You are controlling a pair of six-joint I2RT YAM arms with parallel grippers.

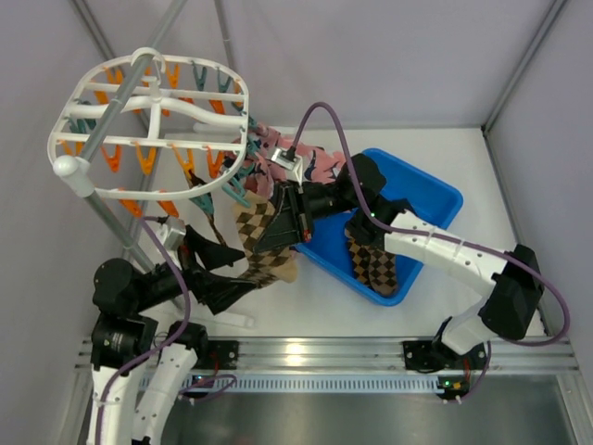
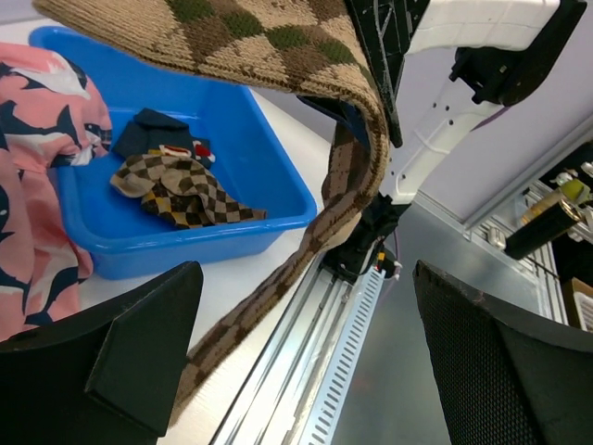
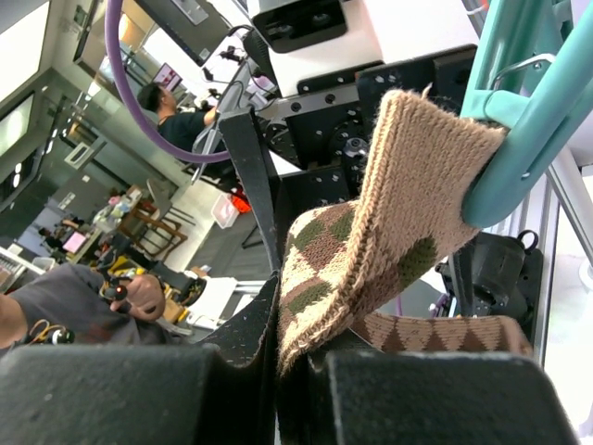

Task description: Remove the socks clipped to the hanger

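Observation:
The white oval hanger (image 1: 153, 130) with orange and teal clips stands at the back left on a grey pole. A brown checkered sock (image 1: 262, 246) hangs from a teal clip (image 3: 519, 139), and my right gripper (image 1: 278, 232) is shut on its patterned part. A pink garment with navy marks is just behind it. My left gripper (image 1: 225, 269) is below the hanger, open and empty, its fingers (image 2: 102, 362) wide apart. In the left wrist view the checkered sock (image 2: 343, 185) drapes in front of it, apart from the fingers.
A blue bin (image 1: 431, 199) sits at the right and holds a checkered sock (image 1: 375, 264) and, in the left wrist view, a navy sock (image 2: 153, 130). The hanger's stand base (image 1: 232, 320) lies by the left arm. The aluminium rail (image 1: 315, 352) runs along the near edge.

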